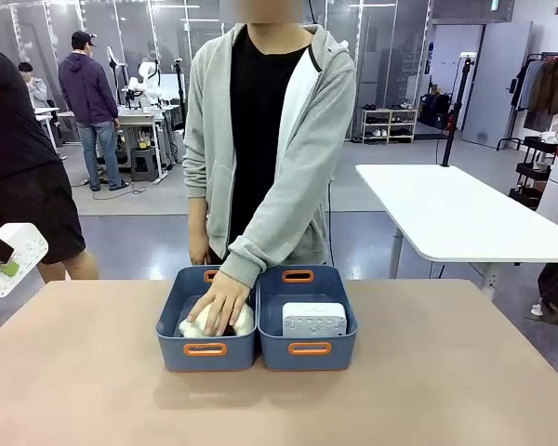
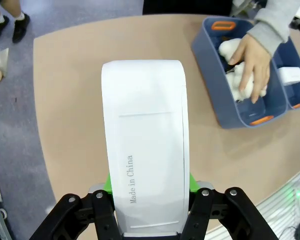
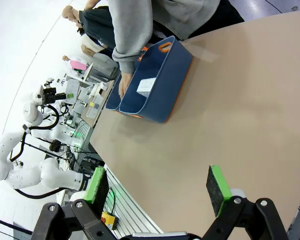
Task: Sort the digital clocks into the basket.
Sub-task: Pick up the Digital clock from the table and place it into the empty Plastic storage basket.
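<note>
My left gripper [image 2: 149, 182] is shut on a white digital clock [image 2: 145, 130], its "Made in China" face toward the camera, held high over the table's left end. In the front view that gripper [image 1: 2, 258] and its clock [image 1: 17, 249] show at the far left edge. A second digital clock [image 1: 314, 320] lies in the basket [image 1: 277, 358], the right one of two joined slate-blue tubs. The right wrist view shows the same basket [image 3: 165, 85] and clock [image 3: 146, 86] from the side. My right gripper [image 3: 157, 185] hangs open above the table, holding nothing.
A person stands at the far side with one hand [image 1: 221, 305] pressed on cream plush toys [image 1: 191, 327] in the left tub [image 1: 171, 327]. In the left wrist view the hand [image 2: 255, 65] covers the toys [image 2: 230, 50]. Bare tabletop [image 1: 428, 372] surrounds the tubs.
</note>
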Controlling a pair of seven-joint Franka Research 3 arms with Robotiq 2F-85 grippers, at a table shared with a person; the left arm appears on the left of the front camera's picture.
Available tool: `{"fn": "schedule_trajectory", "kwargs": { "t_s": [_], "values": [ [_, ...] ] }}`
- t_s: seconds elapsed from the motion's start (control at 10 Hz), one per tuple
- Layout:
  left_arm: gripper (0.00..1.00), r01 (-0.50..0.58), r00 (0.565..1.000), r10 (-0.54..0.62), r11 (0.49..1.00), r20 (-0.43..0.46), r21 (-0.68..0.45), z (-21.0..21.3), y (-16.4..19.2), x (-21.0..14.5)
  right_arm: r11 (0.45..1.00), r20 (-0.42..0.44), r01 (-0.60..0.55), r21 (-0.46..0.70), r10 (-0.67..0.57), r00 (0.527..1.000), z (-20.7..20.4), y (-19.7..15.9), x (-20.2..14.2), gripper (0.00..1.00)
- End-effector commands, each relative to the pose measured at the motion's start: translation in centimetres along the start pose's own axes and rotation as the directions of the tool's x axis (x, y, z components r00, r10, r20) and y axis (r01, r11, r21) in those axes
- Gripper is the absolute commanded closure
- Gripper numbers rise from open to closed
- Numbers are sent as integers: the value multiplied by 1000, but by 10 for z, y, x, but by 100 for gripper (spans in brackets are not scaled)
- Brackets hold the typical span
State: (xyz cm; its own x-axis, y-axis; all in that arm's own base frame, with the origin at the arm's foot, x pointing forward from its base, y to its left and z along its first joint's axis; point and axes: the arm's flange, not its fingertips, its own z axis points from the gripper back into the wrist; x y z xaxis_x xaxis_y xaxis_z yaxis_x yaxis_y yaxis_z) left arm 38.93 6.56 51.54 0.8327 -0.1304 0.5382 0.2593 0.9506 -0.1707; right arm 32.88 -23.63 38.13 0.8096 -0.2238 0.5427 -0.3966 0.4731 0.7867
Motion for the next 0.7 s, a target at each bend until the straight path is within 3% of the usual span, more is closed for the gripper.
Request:
{"fn": "schedule_trajectory", "kwargs": {
  "t_s": [0.0,0.1,0.6],
  "values": [
    [51,87,995,-82,993,57,-84,8,-18,2,1000,-14,11,-11,-11,1000,2,4,0,0],
    [51,182,982,-175,978,71,-104,10,-41,7,1000,-14,11,-11,-11,1000,2,4,0,0],
    [51,409,913,-402,901,77,-146,-8,-135,15,1000,-14,11,-11,-11,1000,2,4,0,0]
  ]
}}
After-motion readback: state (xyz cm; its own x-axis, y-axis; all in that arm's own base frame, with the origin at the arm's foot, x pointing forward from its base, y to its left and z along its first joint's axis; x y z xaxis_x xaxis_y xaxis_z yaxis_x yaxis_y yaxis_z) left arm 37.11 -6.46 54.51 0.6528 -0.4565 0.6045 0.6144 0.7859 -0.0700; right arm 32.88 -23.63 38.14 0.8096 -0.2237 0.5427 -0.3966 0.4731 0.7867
